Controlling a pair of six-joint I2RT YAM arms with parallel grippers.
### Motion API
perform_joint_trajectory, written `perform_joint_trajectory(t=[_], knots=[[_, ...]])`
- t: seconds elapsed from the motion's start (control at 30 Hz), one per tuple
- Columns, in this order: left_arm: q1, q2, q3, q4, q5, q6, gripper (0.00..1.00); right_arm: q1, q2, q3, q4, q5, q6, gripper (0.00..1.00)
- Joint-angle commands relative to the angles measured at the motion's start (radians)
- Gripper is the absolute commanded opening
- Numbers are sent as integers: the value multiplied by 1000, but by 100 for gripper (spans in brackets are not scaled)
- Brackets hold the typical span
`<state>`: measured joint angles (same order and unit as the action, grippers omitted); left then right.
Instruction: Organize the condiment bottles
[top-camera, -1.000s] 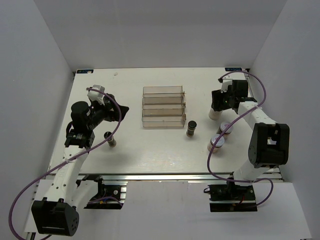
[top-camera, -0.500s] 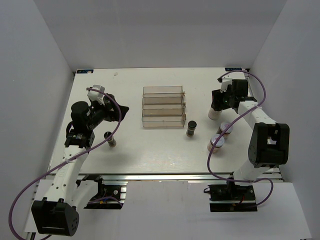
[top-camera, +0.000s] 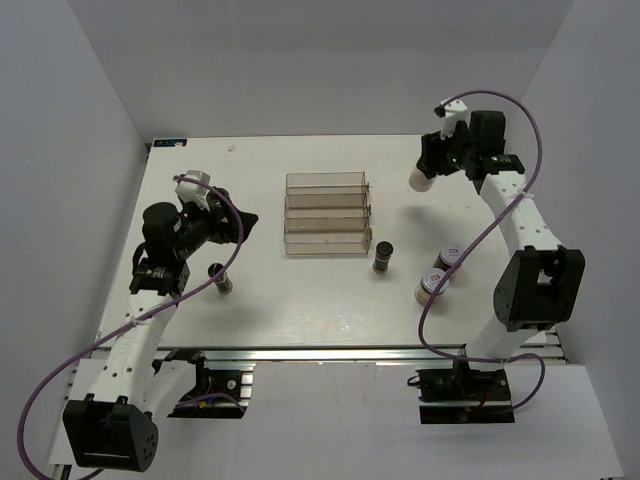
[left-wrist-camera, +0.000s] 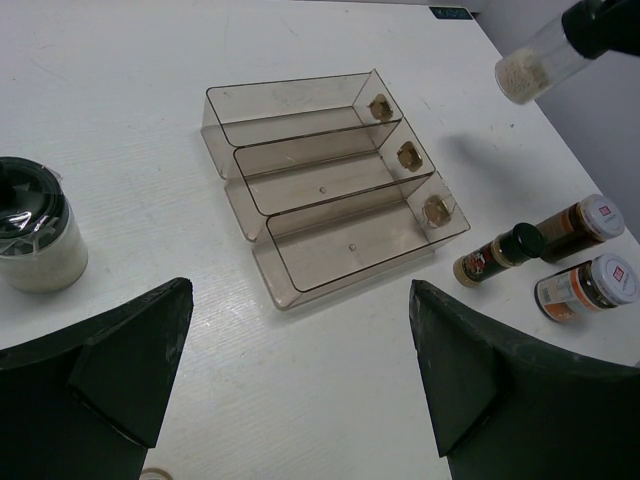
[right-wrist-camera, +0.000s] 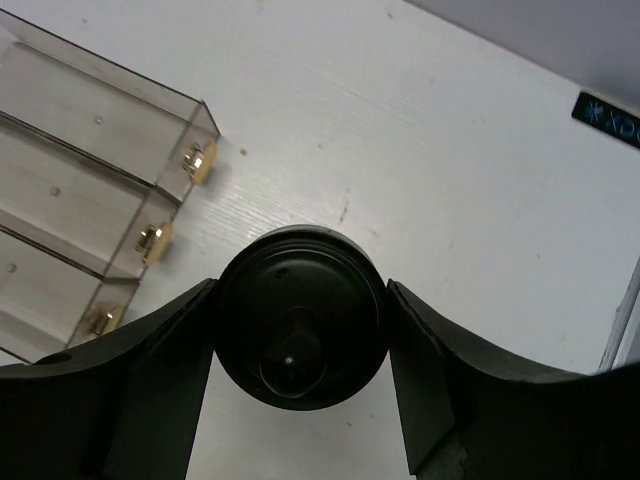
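Note:
My right gripper (top-camera: 436, 163) is shut on a pale condiment bottle (top-camera: 421, 179) and holds it in the air to the right of the rack's back end. Seen from the right wrist, its black knob cap (right-wrist-camera: 300, 318) fills the gap between the fingers (right-wrist-camera: 150, 370). The clear stepped rack (top-camera: 327, 214) stands mid-table and holds nothing. A dark bottle (top-camera: 383, 256) stands by its front right corner. Two brownish jars with red-marked white lids (top-camera: 450, 257) (top-camera: 434, 285) stand further right. My left gripper (left-wrist-camera: 300, 292) hovers open, left of the rack. A second pale jar (left-wrist-camera: 32, 238) stands beside it.
White walls close in the table on the left, back and right. The right arm's purple cable (top-camera: 470, 250) loops over the two brownish jars. The left arm's cable (top-camera: 232, 225) arcs above the dark bottle (top-camera: 223, 284) near the table's front left.
The right gripper closed on the pale bottle, lifted it off the table and carried it back and slightly left. The left arm has stayed still.

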<state>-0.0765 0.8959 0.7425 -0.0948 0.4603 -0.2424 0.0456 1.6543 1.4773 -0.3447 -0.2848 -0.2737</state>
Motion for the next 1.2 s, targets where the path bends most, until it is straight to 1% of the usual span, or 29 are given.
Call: perform_joint_trajectory(t=[0.0,0.13,0.27,0.4,0.53,0.83,1.0,1.17], knots=[[0,5,9,-8,9,15,98,86,41,118,4,-33,-10,0],[1,15,12,-17,0,22,98,149,110,230,4,-33,7,0],[0,23,14,-26,-12,31,98,206,221,354,-5,-42,16,0],[1,34,18,-34,-22,37,98,270,321,516,-22,-45,25,0],[1,41,21,-42,-32,41,98,307,403,615,-31,-47,31,0],[0,55,23,-49,-40,48,98,335,531,666,19,-57,45,0],[1,60,26,-52,-38,49,98,341,550,653,27,-57,38,0],[1,61,26,-52,-34,49,98,341,550,607,33,-54,27,0]])
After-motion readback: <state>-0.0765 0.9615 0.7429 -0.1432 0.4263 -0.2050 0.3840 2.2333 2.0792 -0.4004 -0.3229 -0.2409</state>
